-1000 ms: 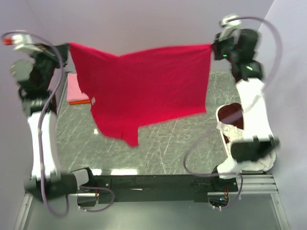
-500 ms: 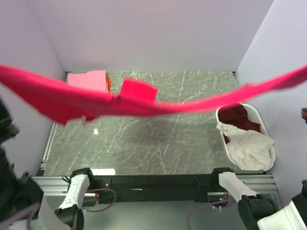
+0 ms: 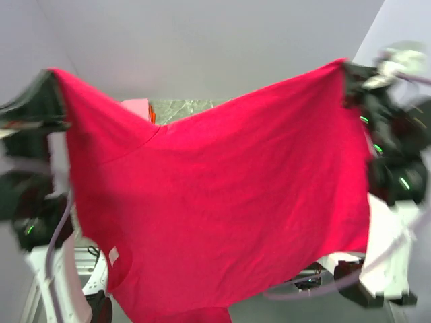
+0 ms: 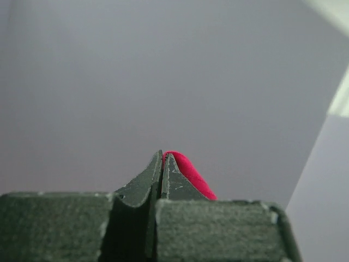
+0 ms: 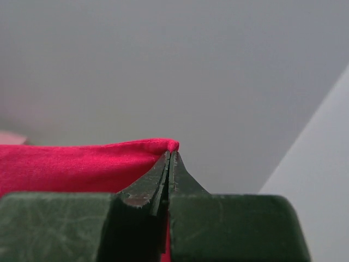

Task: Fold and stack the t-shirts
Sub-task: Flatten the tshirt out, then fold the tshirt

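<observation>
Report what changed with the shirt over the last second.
The red t-shirt was swung up and toward the camera, now spread wide and hiding most of the table. Both arms' jaws stayed shut on its upper corners; the pink shirt stayed at the far left.

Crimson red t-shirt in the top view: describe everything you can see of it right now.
The crimson red soft-fabric t-shirt hangs spread wide in the air, filling most of the top view, slightly motion-blurred. Its upper edge sags in the middle between two pinched corners: the left gripper is shut on one, the right gripper on the other. A small white label shows near its lower left edge.
</observation>
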